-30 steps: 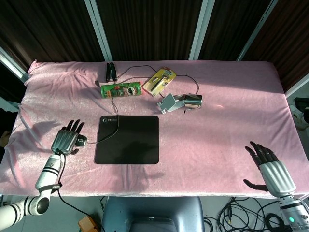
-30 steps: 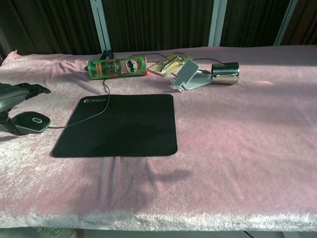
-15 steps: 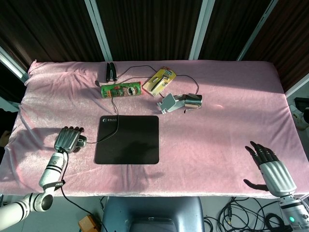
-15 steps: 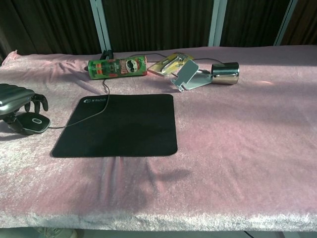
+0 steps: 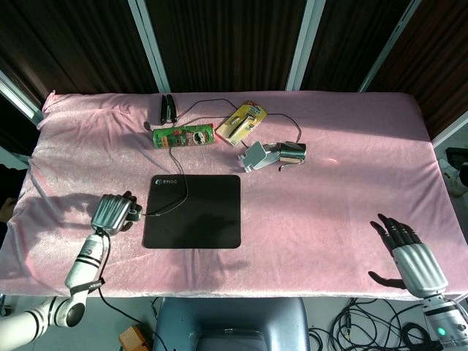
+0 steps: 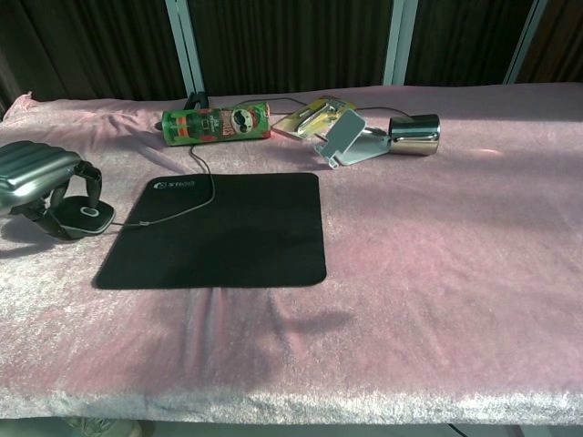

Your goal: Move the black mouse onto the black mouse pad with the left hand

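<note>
the black mouse pad (image 5: 192,210) at lower left centre lies bare, open from its left edge. the mouse cable (image 5: 174,191) crosses its upper left corner. a green can (image 5: 183,136), yellow package (image 5: 242,122), grey stand (image 5: 255,155) and metal cup (image 5: 292,151) crowd the cloth above it.

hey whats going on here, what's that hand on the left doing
The robot's left hand is curled over the black mouse and holds it just off the left edge of the black mouse pad, not yet on it. The mouse's cable trails back across the pad's corner toward the chips can. The right hand rests open near the table's front right, holding nothing.
</note>
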Robot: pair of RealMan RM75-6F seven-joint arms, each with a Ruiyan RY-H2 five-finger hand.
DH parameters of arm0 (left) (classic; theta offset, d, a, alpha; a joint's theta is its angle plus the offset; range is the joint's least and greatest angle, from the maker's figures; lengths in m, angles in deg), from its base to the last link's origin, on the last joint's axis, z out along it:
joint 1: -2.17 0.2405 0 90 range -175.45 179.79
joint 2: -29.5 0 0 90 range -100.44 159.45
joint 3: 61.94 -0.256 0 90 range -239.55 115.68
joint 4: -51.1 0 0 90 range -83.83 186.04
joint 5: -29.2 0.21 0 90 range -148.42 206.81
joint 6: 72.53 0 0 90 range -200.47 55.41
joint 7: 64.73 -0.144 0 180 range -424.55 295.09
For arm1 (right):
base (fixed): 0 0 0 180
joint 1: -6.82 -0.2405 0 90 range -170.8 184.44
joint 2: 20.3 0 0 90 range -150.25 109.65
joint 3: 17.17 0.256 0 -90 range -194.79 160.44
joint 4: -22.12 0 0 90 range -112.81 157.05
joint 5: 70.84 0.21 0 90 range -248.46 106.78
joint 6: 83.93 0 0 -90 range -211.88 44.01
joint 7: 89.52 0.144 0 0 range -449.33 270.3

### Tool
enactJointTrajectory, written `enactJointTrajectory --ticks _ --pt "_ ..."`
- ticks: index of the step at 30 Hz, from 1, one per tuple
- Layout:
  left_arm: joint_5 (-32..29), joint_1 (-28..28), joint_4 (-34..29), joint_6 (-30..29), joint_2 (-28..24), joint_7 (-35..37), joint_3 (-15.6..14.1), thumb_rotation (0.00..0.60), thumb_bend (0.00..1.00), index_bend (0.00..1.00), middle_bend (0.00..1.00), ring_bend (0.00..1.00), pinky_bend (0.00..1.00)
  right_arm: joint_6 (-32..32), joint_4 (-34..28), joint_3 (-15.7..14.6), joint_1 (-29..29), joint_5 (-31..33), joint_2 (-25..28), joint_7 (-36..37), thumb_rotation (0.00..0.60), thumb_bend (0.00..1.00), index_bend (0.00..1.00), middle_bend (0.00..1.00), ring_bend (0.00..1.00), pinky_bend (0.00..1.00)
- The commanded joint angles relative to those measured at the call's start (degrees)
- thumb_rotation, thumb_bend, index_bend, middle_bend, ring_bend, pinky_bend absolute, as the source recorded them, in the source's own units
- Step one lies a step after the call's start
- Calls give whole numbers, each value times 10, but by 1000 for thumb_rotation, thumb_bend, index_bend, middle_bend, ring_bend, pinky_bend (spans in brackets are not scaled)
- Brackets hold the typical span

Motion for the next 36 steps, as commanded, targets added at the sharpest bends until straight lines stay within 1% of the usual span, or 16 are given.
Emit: enactJointTrajectory --ticks 1,4,8,14,17,21,24,26,27,29,31,33,34,36 --pt "10 -1 -57 -13 -1 -23 3 600 197 549 720 604 671 0 0 0 0 0 0 0 600 295 79 73 110 245" --pt "0 -6 -84 -14 10 -59 7 600 197 548 720 604 672 1 1 -1 -1 -1 1 1 600 295 79 72 110 245" --pt "-20 -16 -100 -16 49 -120 10 600 192 548 721 604 673 3 2 -2 -2 -4 2 3 600 295 79 72 110 245" --pt "-42 -30 -94 -25 112 -183 18 600 196 548 721 604 673 7 2 -4 -4 -5 3 3 600 295 79 72 110 245" --pt "-53 -36 -87 -28 135 -203 24 600 194 548 721 604 673 8 2 -5 -5 -8 4 4 600 295 79 72 110 245" --pt "-65 -41 -81 -34 154 -224 30 600 196 548 721 604 673 9 3 -7 -5 -11 5 6 600 295 79 72 110 245" --pt "-67 -40 -74 -40 160 -235 28 600 195 543 713 600 672 6 3 -8 -5 -13 6 9 600 295 79 72 110 245" --pt "-61 -40 -69 -42 159 -236 24 600 197 504 666 573 671 6 4 -8 -5 -13 6 10 600 295 79 72 110 245" --pt "-59 -40 -67 -42 158 -235 22 600 198 450 601 534 662 6 4 -8 -5 -13 6 10 600 295 79 72 110 245" --pt "-60 -38 -70 -39 152 -234 20 600 199 306 423 409 623 7 5 -8 -5 -14 5 9 600 295 79 72 110 245" --pt "-60 -37 -75 -39 145 -234 19 600 202 114 176 204 543 7 4 -9 -5 -14 5 8 600 296 79 72 110 245" --pt "-58 -35 -83 -39 137 -231 17 600 207 21 44 85 476 9 4 -9 -6 -14 5 6 600 295 79 72 110 245" --pt "-59 -34 -88 -37 133 -229 17 600 209 1 11 42 446 10 3 -9 -6 -13 5 5 600 295 79 72 110 246" --pt "-62 -31 -102 -36 123 -225 16 600 212 0 0 6 417 11 3 -9 -7 -12 4 3 600 295 79 72 110 245"
